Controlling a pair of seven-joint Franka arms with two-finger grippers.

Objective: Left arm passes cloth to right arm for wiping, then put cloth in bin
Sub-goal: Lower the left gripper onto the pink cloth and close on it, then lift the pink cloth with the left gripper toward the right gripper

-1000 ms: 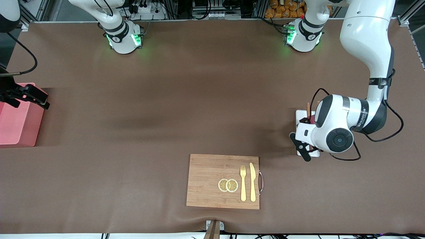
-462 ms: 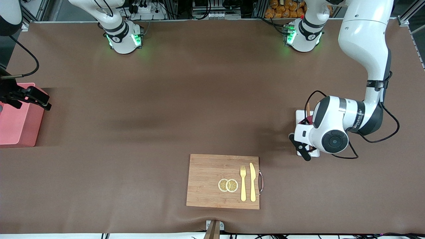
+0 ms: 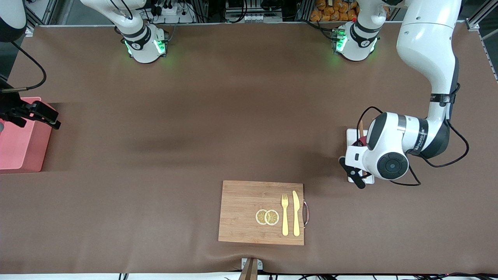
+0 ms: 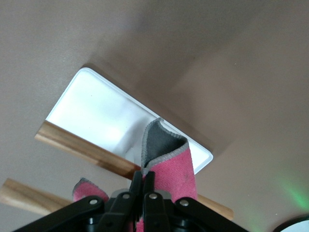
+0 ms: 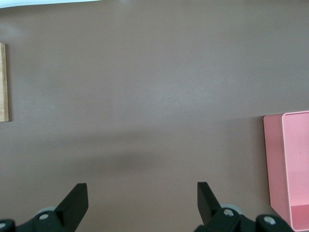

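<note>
The cloth [image 4: 176, 169], raspberry pink with a grey face, hangs over a wooden rail of a small rack with a white base [image 4: 96, 108]. My left gripper [image 4: 143, 176] is shut on a fold of it. In the front view the left arm's wrist [image 3: 385, 155] hangs over that rack [image 3: 352, 136] and covers most of the cloth; only a dark red scrap [image 3: 356, 143] shows. My right gripper [image 5: 142, 195] is open with nothing in it, hovering by the rim of the salmon-pink bin [image 5: 289, 169]. That bin [image 3: 19, 144] sits at the right arm's end of the table.
A wooden board [image 3: 249, 212] lies nearer the front camera, carrying a yellow fork [image 3: 284, 214], a yellow knife [image 3: 296, 213] and two lemon slices [image 3: 267, 217]. The rack's wooden rails are held up above the table. The brown table mat [image 3: 194, 128] stretches between the arms.
The left gripper's fingers have come together on the cloth, and the left arm has shifted slightly over the rack. The right arm has barely moved.
</note>
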